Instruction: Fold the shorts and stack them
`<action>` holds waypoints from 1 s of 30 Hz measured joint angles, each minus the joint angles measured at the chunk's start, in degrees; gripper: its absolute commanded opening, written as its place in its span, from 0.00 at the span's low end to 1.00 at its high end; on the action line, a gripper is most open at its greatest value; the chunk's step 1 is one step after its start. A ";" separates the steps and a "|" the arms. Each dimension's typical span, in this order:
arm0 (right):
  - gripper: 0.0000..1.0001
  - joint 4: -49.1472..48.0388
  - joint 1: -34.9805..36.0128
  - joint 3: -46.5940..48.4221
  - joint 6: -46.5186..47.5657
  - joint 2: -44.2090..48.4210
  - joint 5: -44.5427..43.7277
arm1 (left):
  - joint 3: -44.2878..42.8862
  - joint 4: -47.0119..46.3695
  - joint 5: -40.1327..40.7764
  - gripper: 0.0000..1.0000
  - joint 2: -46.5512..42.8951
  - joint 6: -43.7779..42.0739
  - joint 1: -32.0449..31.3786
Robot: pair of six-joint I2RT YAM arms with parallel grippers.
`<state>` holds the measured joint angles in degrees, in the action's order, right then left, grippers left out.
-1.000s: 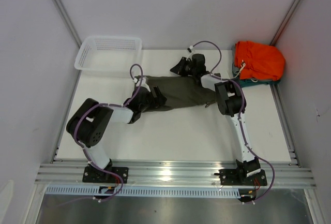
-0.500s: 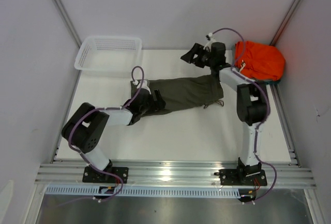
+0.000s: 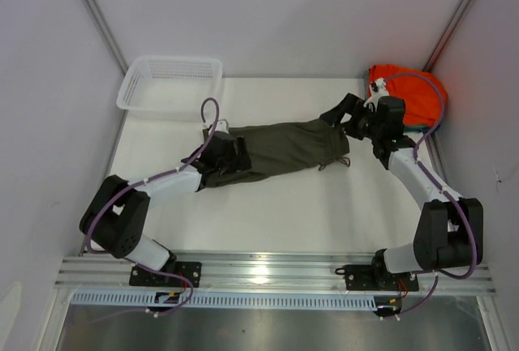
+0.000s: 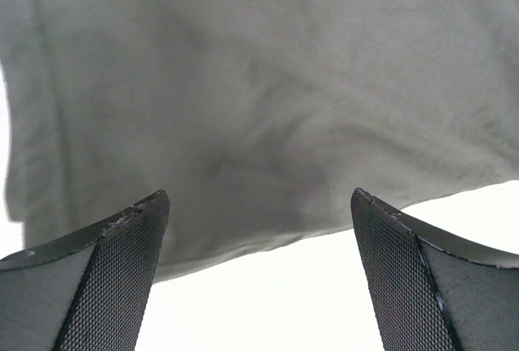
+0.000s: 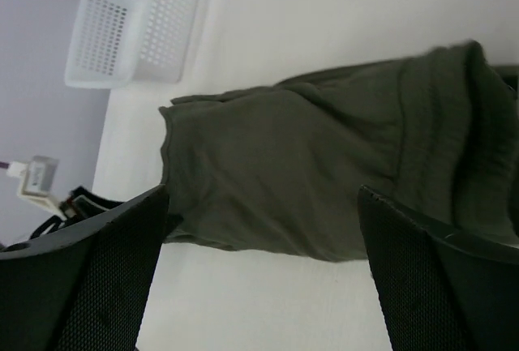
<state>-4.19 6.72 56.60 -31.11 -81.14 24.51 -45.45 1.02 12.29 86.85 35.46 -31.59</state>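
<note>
A second ago the right arm (image 3: 409,169) reached over the far edge of the olive shorts (image 3: 280,150), its elbow near the middle of the desk (image 3: 284,209). Now it has swung out toward the right edge. The right fingers (image 3: 331,117) sit at the right end of the cloth, just beside the orange shorts (image 3: 409,96) in the far right corner. Those fingers were close together then — now they stand wide apart. In the right wrist view we see nothing between them, only the olive shorts lying below and the white basket (image 3: 170,61) in the far left corner beyond.

The left arm (image 3: 158,182) has stretched out too, its elbow lower toward the near left corner. The left fingers (image 3: 241,155) stay over the left end of the garment, about as wide as before. In the left wrist view they are spread far apart over the cloth's hem. Nothing is pinched, and we cannot tell whether the tips touch the fabric.

The olive shorts lie as one long band across the middle of the desk, slightly toward the far edge, running from left of centre to right of centre — about as long as a second ago. The gathered waist end is at the right, and a thin strand trails off there.
</note>
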 measured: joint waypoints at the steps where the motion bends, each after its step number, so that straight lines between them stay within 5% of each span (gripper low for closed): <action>1: 0.99 1.49 -0.94 -0.59 0.24 0.44 0.15 | 0.00 0.96 0.33 0.95 -0.72 0.00 -0.02; 12: 0.99 8.00 -10.64 -6.36 2.16 -1.64 0.00 | -8.20 6.23 -0.76 0.96 -3.15 0.02 -0.57; 23: 1.00 2.25 -12.00 -5.57 2.78 -17.09 2.47 | -19.98 5.14 -5.51 0.97 10.45 -0.04 -1.38; 30: 0.99 -1.11 -12.48 3.43 3.61 -27.67 10.47 | -25.97 5.57 -8.20 0.97 18.14 -0.70 -2.10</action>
<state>-5.30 -5.76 60.03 -27.51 -108.81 34.98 -71.42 6.59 4.10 104.99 34.76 -33.69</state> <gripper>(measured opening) 0.993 0.965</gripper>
